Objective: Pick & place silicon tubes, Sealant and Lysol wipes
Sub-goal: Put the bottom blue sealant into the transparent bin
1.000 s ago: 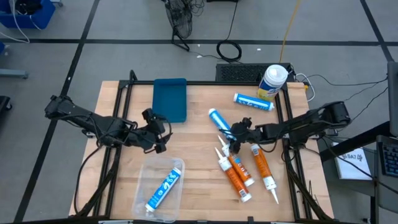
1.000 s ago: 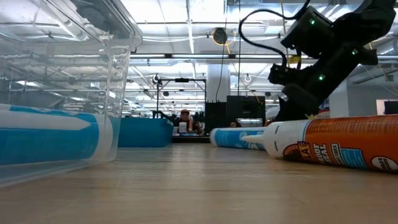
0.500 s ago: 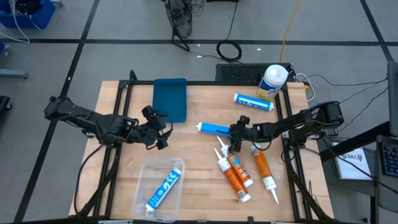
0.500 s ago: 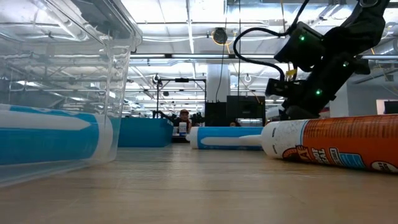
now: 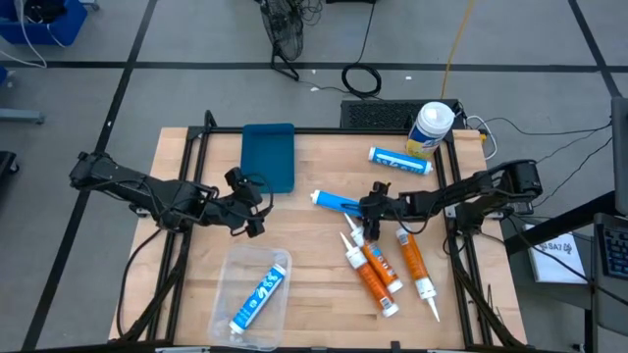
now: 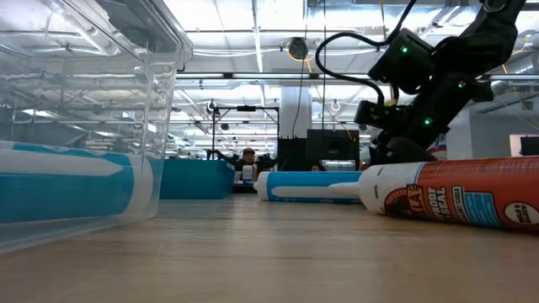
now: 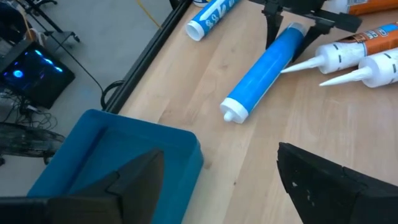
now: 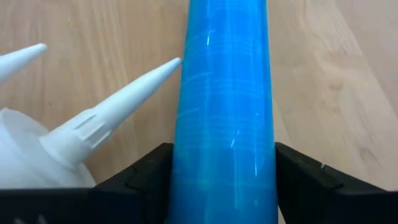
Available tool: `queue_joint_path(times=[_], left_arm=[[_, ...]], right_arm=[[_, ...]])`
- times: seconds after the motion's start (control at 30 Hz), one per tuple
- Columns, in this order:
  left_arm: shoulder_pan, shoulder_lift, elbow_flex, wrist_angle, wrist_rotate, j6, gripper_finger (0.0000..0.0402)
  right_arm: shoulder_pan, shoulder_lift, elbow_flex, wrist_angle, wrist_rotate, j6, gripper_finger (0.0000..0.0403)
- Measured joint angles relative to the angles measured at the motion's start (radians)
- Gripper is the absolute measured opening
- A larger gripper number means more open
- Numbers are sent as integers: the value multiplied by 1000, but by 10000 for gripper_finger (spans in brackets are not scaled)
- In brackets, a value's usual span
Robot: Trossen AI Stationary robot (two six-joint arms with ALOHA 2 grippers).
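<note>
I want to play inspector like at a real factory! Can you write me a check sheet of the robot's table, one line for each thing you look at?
Surface: wooden table, bare patches clean.
Job's things: Lysol wipes upright at far right corner; blue tubes loose; one in the clear bin; orange tubes near right.
Clutter: blue tray.
Grippers: right gripper shut on blue tube; left gripper open, empty.
Cables: coil on floor.
Surroundings: person far behind.

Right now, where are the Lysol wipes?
In the high view the Lysol wipes stand upright at the table's far right corner, just behind a blue tube lying near that edge, untouched by either arm.
</note>
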Motion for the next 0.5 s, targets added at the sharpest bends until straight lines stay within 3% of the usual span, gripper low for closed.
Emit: queue_joint_path(times=[0.3, 0.5], left_arm=[[0, 0, 0, 0, 1, -2, 301], [0, 0, 0, 0, 1, -4, 309]], right_arm=[[-5, 1, 0, 13, 1, -7, 210], [-4, 3, -2, 123, -2, -40, 210]])
